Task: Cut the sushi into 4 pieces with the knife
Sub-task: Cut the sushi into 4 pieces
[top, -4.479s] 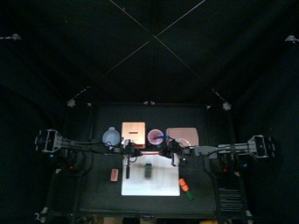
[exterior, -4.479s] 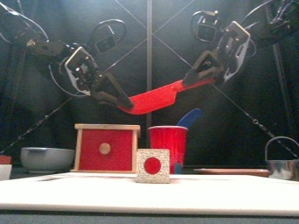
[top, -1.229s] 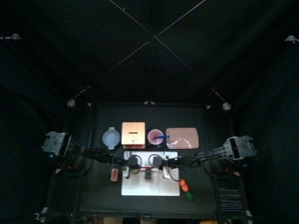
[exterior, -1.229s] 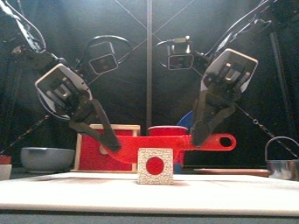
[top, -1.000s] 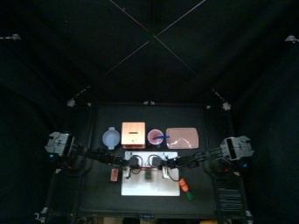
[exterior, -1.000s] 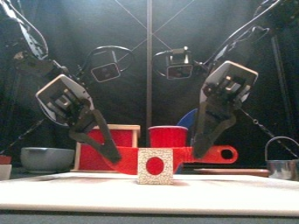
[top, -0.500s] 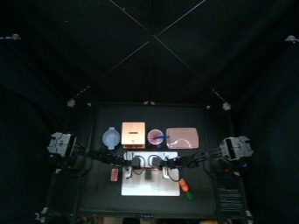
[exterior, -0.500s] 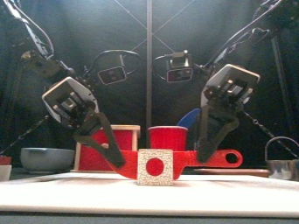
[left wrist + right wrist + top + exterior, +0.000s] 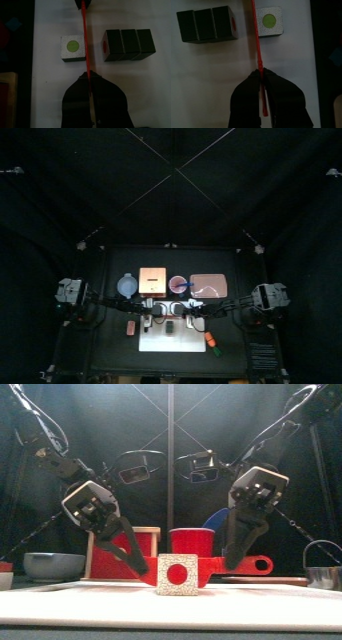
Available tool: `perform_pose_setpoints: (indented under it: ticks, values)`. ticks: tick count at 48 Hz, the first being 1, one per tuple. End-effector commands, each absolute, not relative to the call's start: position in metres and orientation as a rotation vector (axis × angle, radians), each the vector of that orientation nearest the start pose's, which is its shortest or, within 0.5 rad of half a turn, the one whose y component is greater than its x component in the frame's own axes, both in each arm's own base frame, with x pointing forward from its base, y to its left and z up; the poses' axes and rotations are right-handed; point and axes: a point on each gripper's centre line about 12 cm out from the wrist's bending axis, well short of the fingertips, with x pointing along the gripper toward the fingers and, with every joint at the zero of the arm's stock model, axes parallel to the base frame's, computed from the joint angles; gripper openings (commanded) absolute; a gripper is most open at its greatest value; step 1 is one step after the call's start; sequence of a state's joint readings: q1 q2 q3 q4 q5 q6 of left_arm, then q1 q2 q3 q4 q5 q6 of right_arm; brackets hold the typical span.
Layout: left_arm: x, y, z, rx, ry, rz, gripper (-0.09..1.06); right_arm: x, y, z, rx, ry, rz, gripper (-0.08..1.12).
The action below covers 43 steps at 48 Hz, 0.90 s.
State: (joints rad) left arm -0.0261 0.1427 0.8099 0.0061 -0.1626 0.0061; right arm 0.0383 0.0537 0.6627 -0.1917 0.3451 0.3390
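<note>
Knife (image 9: 83, 40) is hanging edge-down betw. cut piece (image 9: 72, 47) & 3-block sushi roll (image 9: 129, 45) on white board (image 9: 133, 90). Left hand (image 9: 89, 75) & right hand (image 9: 260, 70) are each clamping one end. 1st cut looks done; next move prob. calling for shifting over roll's next seam, then pressing straight down.

A robotics lab booth staged as a play kitchen: black curtains (image 9: 171, 178) hang behind the white cutting board (image 9: 158, 340), a black robot arm (image 9: 107, 309) reaches in from each side of it, and a toy sushi roll (image 9: 127, 45) lies on it.
</note>
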Motion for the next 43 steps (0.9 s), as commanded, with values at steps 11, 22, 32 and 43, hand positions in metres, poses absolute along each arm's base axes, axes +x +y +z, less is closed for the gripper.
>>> perform_pose_setpoints:
  ticks: [11, 22, 32, 43]
  values:
    - [0.359, -0.004, 0.103, 0.059, 0.762, -0.038, 0.2, 0.363, -0.005, 0.147, 0.102, 0.994, -0.133, 0.17]
    - [0.353, -0.006, 0.124, 0.07, 0.76, -0.045, 0.2, 0.361, -0.004, 0.167, 0.088, 0.988, -0.138, 0.17]
    - [0.349, -0.011, 0.141, 0.072, 0.744, -0.054, 0.19, 0.358, 0.006, 0.175, 0.08, 0.989, -0.119, 0.17]
    - [0.349, -0.034, 0.145, 0.084, 0.733, -0.113, 0.19, 0.356, 0.026, 0.178, 0.054, 1.032, -0.084, 0.17]
